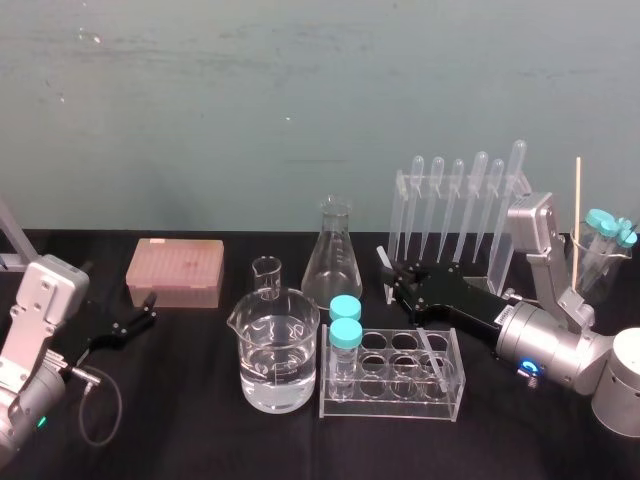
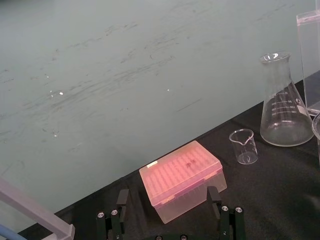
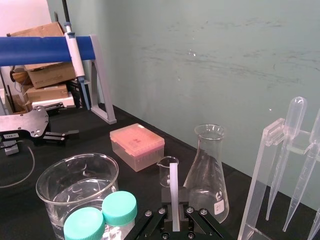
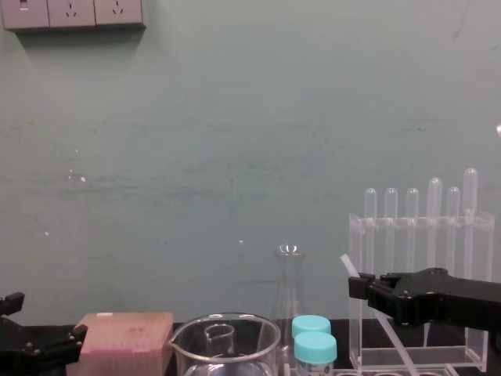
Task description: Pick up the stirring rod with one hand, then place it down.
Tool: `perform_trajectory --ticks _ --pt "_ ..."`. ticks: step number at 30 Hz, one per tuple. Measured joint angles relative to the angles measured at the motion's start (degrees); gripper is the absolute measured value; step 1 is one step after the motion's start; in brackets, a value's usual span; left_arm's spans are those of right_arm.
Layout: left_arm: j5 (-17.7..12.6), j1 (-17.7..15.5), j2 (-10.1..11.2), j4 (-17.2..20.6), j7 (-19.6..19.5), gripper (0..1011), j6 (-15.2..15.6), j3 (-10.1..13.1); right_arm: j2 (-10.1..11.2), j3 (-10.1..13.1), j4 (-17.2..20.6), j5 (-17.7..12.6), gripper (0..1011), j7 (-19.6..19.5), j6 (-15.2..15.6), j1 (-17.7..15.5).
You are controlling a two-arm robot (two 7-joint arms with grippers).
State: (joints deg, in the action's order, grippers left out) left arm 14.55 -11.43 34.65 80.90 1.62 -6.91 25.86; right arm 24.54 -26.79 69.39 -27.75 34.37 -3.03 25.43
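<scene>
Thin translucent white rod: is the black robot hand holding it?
Yes, the right hand is shut on the rod, pinching it from both sides.

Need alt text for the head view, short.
The right gripper grips the stirring rod, holding it tilted over the clear tube rack in front of the pipette stand. The left gripper sits open at the table's left beside a pink box; a water-filled beaker and a flask stand mid-table.
</scene>
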Motion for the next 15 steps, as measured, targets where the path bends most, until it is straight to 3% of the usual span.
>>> perform_trajectory --ticks 7,15 --pt "0.0 0.0 0.0 0.0 0.0 1000 0.0 0.0 0.0 0.2 0.2 0.1 67 -0.1 -0.3 -0.1" --pt "0.0 0.0 0.0 0.0 0.0 1000 0.0 0.0 -0.6 3.9 4.5 -1.0 67 -0.6 -5.5 -1.2"
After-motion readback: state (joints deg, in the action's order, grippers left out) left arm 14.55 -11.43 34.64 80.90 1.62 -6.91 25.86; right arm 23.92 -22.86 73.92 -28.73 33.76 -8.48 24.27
